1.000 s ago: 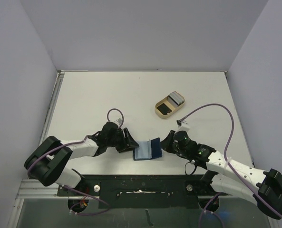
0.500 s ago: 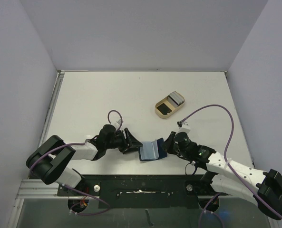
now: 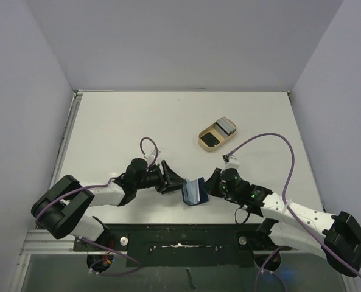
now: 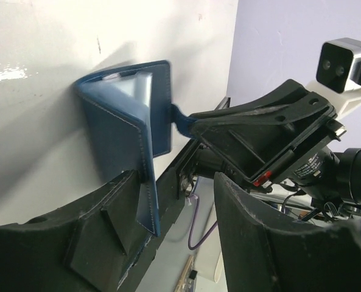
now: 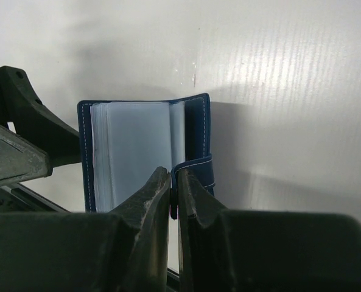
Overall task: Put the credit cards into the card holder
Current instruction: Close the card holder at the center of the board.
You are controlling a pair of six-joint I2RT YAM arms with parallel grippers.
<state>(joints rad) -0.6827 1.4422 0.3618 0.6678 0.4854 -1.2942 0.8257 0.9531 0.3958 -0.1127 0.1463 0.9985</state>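
The dark blue card holder [image 3: 195,191] stands half open near the table's front edge, pale pocket pages [image 5: 131,149] showing inside. My right gripper [image 5: 175,176] is shut on its closing strap [image 5: 195,165] and holds that cover up. My left gripper [image 4: 180,188] is open around the other cover [image 4: 122,137], whose lower edge rests against one finger [image 4: 101,225]. The credit cards lie far off in a tan dish [image 3: 204,143]: a black one [image 3: 212,139] and pale grey ones [image 3: 225,126].
The tan oval dish sits at the middle right of the white table [image 3: 137,121]. Grey walls close in the left, back and right sides. A black rail [image 3: 180,234] with the arm bases runs along the near edge, just in front of the card holder.
The card holder was open wider a second ago and now stands folded into a narrow V. The right gripper has held its cover in place, and the left gripper has moved right against the other cover.
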